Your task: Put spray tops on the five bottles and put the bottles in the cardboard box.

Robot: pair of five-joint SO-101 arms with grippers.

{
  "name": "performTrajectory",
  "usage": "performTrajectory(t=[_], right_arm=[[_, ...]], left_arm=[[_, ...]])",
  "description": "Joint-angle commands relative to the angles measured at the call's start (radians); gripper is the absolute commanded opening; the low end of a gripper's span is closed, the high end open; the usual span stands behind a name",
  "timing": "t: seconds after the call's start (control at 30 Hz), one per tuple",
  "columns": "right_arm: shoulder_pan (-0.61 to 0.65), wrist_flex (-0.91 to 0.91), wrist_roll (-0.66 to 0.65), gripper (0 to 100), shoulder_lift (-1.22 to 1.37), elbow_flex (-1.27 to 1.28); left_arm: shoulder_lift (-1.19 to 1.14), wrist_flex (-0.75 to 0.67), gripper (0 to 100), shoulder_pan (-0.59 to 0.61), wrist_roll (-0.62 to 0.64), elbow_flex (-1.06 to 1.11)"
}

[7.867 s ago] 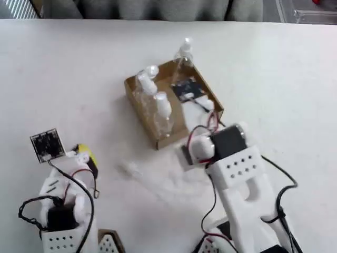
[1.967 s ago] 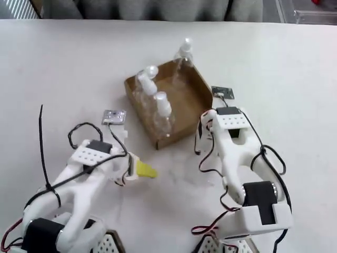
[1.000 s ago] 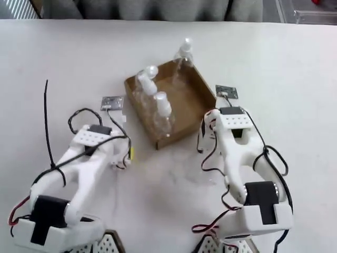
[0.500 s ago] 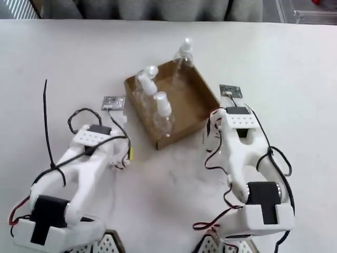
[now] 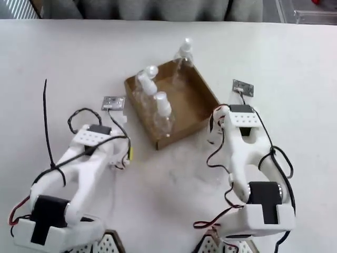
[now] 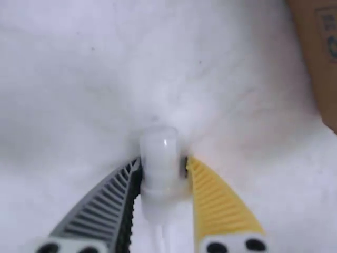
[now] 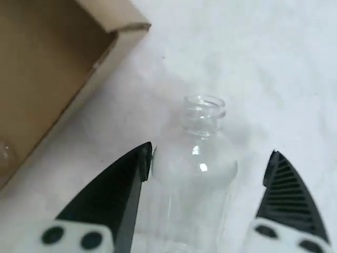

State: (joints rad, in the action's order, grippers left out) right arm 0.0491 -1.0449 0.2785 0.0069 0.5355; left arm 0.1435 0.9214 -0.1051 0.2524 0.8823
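I read the left gripper (image 6: 160, 176) as clamped on a spray top (image 6: 159, 153), with the cardboard box (image 6: 316, 58) beyond its yellow finger. The right gripper (image 7: 209, 155) is spread wide around an uncapped bottle (image 7: 202, 174), and the box corner lies near one finger.

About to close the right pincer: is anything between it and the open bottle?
Nothing visible does. The uncapped bottle sits directly inside the open right pincer, with bare table around it. The cardboard box corner lies off to one side.
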Motion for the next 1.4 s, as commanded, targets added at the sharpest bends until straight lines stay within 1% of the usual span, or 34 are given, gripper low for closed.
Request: performTrajectory(t=[0.0,0.1,0.2,0.47,0.57,0.7,0.8,1.1,1.17,1.2,1.27,1.3,1.37], right_arm=[[-0.008,-0.012,0.023,28.6,-0.047,-0.051],[-0.008,0.004,0.035,24.9,-0.041,-0.051],[-0.010,0.022,0.089,19.7,-0.038,-0.046],[-0.002,0.021,0.095,26.9,-0.036,-0.018],[-0.002,0.021,0.091,26.3,-0.035,-0.017],[-0.002,0.030,0.091,22.9,-0.025,-0.017],[-0.008,0.064,0.091,23.8,0.021,-0.025],[-0.008,0.036,0.092,25.0,0.047,-0.044],[-0.010,0.036,0.091,21.4,0.047,-0.044],[-0.010,0.041,0.091,17.1,0.047,-0.044],[-0.016,0.042,0.077,4.5,0.047,-0.051],[-0.019,0.042,0.034,0.1,0.039,-0.051],[-0.030,0.039,-0.038,3.8,0.030,-0.051]], left_arm=[[0.001,0.026,2,0.001,-0.043,-0.032],[0.001,0.026,2,-0.016,-0.048,-0.031],[0.001,0.026,2,-0.016,-0.048,-0.029],[0.002,0.026,2,-0.016,-0.048,-0.029],[0.002,0.025,2,-0.016,-0.048,-0.029],[0.002,0.025,2,-0.018,-0.048,-0.029],[0.002,0.026,2,-0.015,-0.048,-0.029],[0.002,0.028,2,-0.012,-0.048,-0.028],[0.002,0.028,2,-0.012,-0.048,-0.028],[0.002,0.028,2,-0.012,-0.048,-0.028],[0.002,0.028,2,-0.012,-0.048,-0.028],[0.002,0.028,2,-0.012,-0.048,-0.028],[0.002,0.028,2,-0.012,-0.048,-0.028]])
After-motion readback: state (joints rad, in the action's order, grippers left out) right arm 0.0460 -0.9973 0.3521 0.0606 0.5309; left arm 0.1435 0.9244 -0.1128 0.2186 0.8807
